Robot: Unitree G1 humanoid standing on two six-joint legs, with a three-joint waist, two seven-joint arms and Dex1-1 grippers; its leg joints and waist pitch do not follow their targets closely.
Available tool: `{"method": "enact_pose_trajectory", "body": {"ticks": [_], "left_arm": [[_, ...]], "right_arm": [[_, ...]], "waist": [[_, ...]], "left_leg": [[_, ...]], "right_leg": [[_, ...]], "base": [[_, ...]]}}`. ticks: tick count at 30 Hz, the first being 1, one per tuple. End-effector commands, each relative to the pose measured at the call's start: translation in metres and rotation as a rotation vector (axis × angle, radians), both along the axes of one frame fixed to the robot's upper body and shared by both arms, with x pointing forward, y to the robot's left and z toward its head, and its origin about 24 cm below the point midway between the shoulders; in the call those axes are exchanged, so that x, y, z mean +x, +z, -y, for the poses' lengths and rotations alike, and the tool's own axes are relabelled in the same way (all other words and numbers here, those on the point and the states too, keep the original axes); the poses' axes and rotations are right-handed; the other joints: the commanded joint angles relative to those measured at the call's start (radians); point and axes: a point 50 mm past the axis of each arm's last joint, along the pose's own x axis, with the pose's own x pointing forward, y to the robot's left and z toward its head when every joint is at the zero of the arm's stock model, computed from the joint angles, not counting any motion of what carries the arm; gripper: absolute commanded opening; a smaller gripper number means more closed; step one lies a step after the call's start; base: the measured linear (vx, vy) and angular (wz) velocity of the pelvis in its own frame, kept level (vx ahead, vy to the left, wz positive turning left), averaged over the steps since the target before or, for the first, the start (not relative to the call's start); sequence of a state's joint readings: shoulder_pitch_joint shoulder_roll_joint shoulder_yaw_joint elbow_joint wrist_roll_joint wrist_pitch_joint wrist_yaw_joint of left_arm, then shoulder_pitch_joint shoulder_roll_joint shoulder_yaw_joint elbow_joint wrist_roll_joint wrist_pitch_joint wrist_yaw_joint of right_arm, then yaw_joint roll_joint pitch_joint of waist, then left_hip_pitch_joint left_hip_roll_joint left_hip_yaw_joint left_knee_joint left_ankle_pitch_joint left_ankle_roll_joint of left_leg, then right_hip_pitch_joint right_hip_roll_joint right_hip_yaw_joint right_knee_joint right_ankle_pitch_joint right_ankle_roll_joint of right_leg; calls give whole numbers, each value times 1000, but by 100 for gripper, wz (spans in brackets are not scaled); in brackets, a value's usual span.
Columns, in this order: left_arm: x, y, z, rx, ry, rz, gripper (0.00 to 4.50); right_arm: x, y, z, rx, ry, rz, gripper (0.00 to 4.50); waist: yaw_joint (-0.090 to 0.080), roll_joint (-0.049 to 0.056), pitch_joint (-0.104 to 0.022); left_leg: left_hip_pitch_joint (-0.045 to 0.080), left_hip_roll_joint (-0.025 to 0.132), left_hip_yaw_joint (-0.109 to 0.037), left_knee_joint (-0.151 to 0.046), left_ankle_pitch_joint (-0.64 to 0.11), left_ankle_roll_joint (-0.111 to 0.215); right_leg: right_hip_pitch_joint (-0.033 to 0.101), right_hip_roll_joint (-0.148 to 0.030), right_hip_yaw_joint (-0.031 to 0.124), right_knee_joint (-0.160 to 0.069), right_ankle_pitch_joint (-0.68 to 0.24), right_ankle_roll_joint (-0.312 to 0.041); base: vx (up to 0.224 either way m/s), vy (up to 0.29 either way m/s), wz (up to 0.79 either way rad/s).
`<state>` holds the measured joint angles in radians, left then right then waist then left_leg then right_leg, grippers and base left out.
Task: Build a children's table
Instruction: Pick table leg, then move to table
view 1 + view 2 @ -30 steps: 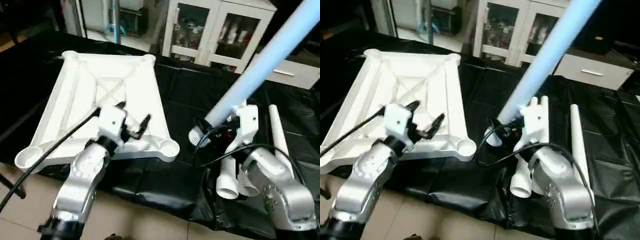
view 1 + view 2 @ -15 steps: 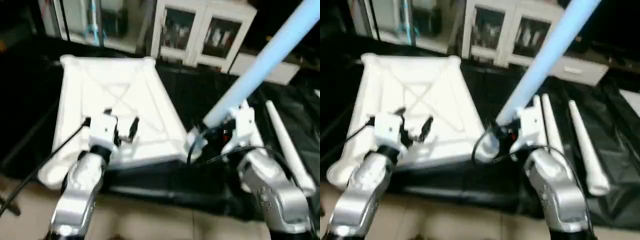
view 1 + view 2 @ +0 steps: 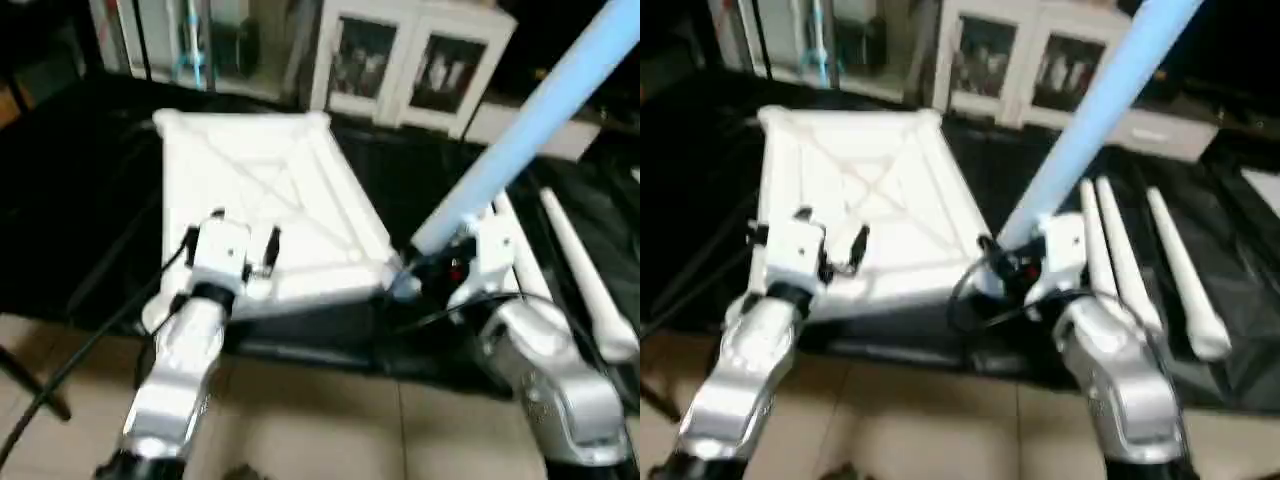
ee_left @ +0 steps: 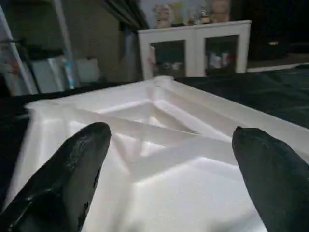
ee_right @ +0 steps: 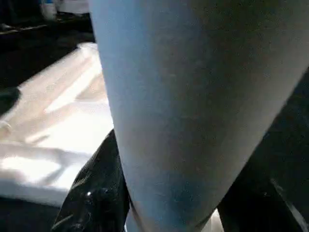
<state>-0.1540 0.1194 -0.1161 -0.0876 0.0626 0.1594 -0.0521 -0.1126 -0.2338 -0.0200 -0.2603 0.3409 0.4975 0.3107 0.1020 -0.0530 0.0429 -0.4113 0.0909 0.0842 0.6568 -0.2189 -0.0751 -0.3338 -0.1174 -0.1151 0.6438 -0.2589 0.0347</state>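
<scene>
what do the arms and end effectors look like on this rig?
Silver, rounded metallic forearms. Each ends in a white boxy wrist housing carrying two black fingers. Left end effector: thin curved black fingers, black cable trailing off the wrist. Right end effector: looping black cables, small red detail.

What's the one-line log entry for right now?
right gripper: shut on leg | left gripper: open over top | spare legs: on table

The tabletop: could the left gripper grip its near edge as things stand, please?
Probably yes. The left gripper hangs open over the tabletop near that edge, with nothing between. The right gripper holds a leg off to the side.
</scene>
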Motion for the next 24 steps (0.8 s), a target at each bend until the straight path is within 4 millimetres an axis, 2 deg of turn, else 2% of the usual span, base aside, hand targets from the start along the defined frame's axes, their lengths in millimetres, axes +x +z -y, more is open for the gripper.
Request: {"method": "enact_pose_trajectory", "body": {"ticks": [1,2,3,4,5,6,8,9,10,11,12,13,14,15,16,17,18,19,20,21,22,23,24], "left_arm": [[2,1,-3,28,15,18,447],[2,1,-3,28,15,18,447],[3,1,-5,41,27,19,447],[3,1,-5,33,29,10,447],[6,1,-6,42,51,8,447],[6,1,-6,42,51,8,447],[8,2,-4,55,41,12,447],[8,2,-3,48,45,10,447],[8,1,-3,20,51,4,447],[8,1,-3,-3,58,-2,447],[8,2,-4,-2,61,0,447],[8,2,-4,-1,62,1,447],[7,4,-5,3,56,11,447],[8,5,-6,13,58,20,447],[9,5,-7,20,59,25,447],[9,6,-9,13,56,26,447],[10,8,-10,6,54,32,447],[10,8,-10,5,54,32,447],[10,10,-11,-2,49,38,447],[11,11,-11,-1,46,46,447],[11,12,-10,-1,41,51,447],[12,13,-10,0,32,55,447],[12,14,-9,0,30,56,447]], "right_arm": [[1,5,3,-6,-17,25,186],[1,5,3,-6,-17,25,186],[1,5,3,-7,-20,25,186],[2,5,3,-3,-23,25,186],[2,5,1,3,-25,26,186],[2,5,1,3,-25,26,186],[2,5,0,8,-26,25,186],[2,4,0,6,-25,24,186],[2,4,-1,5,-24,23,186],[1,4,-1,5,-24,22,186],[1,4,-1,5,-24,22,186],[1,4,-1,5,-24,22,186],[2,3,0,5,-26,23,186],[2,4,0,3,-27,26,186],[2,4,0,2,-27,28,186],[3,5,0,-10,-32,34,186],[4,5,0,-18,-35,34,186],[4,5,-1,-18,-33,34,186],[4,5,-2,-18,-19,30,186],[4,5,-3,-29,-8,30,186],[4,4,-4,-26,-4,29,186],[4,4,-5,-20,-1,29,186],[4,4,-5,-18,0,28,186]], "waist": [[-12,7,-24],[-27,20,-22],[-49,40,-40],[-53,42,-41],[-59,37,-39],[-64,36,-40],[-73,35,-36],[-90,55,-34],[-91,58,-38],[-91,54,-37],[-86,41,-41],[-82,32,-37],[-51,-3,-43],[-26,-22,-46],[-1,-33,-53],[7,-33,-55],[21,-7,-65],[19,1,-62],[23,14,-58],[26,17,-53],[26,17,-53],[17,34,-49],[17,38,-35]], "left_leg": [[4,105,-42,-75,-142,-44],[3,120,-51,-118,-318,-77],[15,136,-74,-154,-620,-144],[14,132,-72,-159,-625,-148],[14,133,-68,-161,-586,-145],[19,142,-71,-162,-558,-147],[29,166,-86,-171,-569,-136],[47,223,-133,-217,-628,-95],[59,240,-145,-227,-616,-72],[69,248,-143,-225,-542,-8],[61,213,-110,-202,-460,65],[39,172,-74,-174,-436,84],[2,82,3,-85,-337,68],[6,55,34,-20,-193,78],[-13,69,34,-35,-8,82],[-24,69,34,-51,36,85],[-4,102,25,-87,77,80],[2,110,22,-95,66,74],[14,124,24,-103,12,55],[-26,106,-19,-127,-42,91],[-26,106,-19,-127,-42,91],[-3,115,-45,-131,-198,119],[-3,114,-44,-136,-283,109]], "right_leg": [[30,-128,31,-152,-569,-127],[24,-76,8,-131,-573,-99],[24,-57,21,-91,-350,-89],[27,-59,24,-92,-286,-102],[27,-63,27,-98,-214,-117],[26,-56,24,-101,-185,-115],[16,-38,21,-100,-174,-113],[12,-10,17,-44,-154,-111],[1,1,21,-16,-129,-115],[-23,8,37,11,-96,-125],[-21,-4,57,-10,-64,-153],[-17,-30,74,-60,-56,-193],[7,-81,95,-135,-189,-243],[10,-110,100,-161,-297,-195],[31,-109,122,-142,-352,-46],[35,-88,114,-128,-309,25],[19,-55,91,-99,-68,100],[14,-41,81,-94,-2,89],[8,-32,71,-97,37,61],[49,-51,10,-83,61,-15],[49,-51,10,-83,61,-15],[52,-68,-12,-106,-95,-111],[67,-73,-24,-125,-239,-147]], "base": [[-57,7,-37],[-45,16,-19],[-45,16,-19],[0,0,0],[0,0,0],[0,0,0],[-8,-36,-1],[-16,-72,-3],[0,-114,0],[6,-162,4],[6,-162,4],[-5,-208,3],[-15,-207,-1],[-15,-207,-1],[-4,-180,-9],[6,-142,-8],[6,-142,-8],[8,-95,-4],[0,0,0],[0,0,0],[24,-9,33],[24,21,58],[24,21,58]]}}
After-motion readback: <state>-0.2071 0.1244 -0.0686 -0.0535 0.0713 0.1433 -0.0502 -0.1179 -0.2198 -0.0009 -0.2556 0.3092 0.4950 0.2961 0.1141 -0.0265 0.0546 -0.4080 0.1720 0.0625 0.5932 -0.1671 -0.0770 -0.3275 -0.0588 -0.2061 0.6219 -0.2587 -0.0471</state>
